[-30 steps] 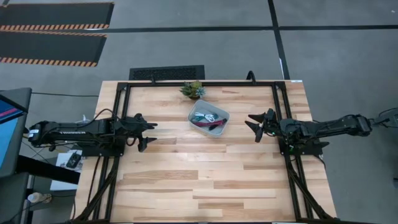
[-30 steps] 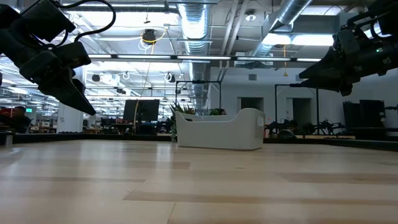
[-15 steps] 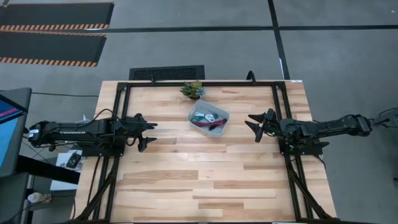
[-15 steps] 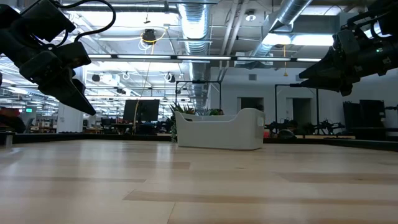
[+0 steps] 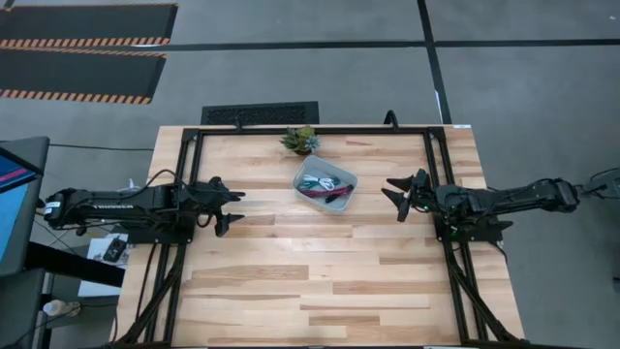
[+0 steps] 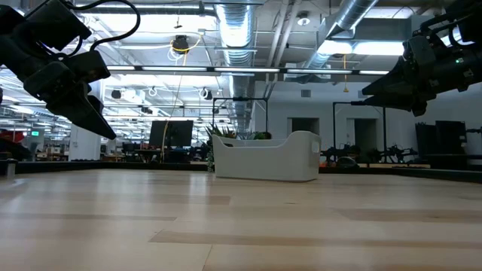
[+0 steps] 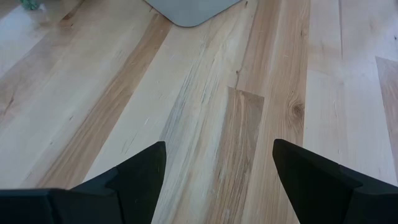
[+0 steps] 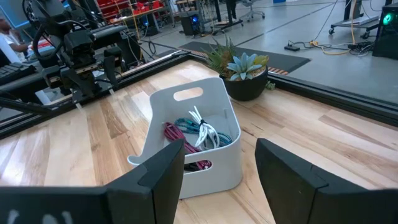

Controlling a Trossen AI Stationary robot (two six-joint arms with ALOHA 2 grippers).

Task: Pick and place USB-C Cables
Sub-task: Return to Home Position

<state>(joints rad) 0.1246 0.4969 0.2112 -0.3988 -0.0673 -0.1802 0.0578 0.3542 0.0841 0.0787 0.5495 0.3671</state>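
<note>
Pale wood planks make up the bench, which has a black frame along its edges and grey floor around it. Beyond it, the low view shows a big hall with ceiling ducts and strip lights.

A white bin stands on the bench at an angle to the planks. All the places below are given from this bin. The USB-C cables lie inside it in a loose heap. The right wrist view shows a maroon-red cable on the side nearer the left arm. A teal cable lies beside it, and a white cable lies over the middle. More maroon shows through the slot in the bin's near wall. A small potted plant stands just behind the bin and does not touch it.

The left arm reaches in from the bin's left. Its jaws are wide apart and hold nothing, and they stop well short of the bin. Its two dark fingers frame bare planks, with one corner of the bin ahead of them. The right arm comes in from the bin's right. Its jaws are also wide apart and hold nothing, and they point at the bin from a short way off. In the low view both sets of jaws hang higher than the bin's rim, one on each side of it.
</note>
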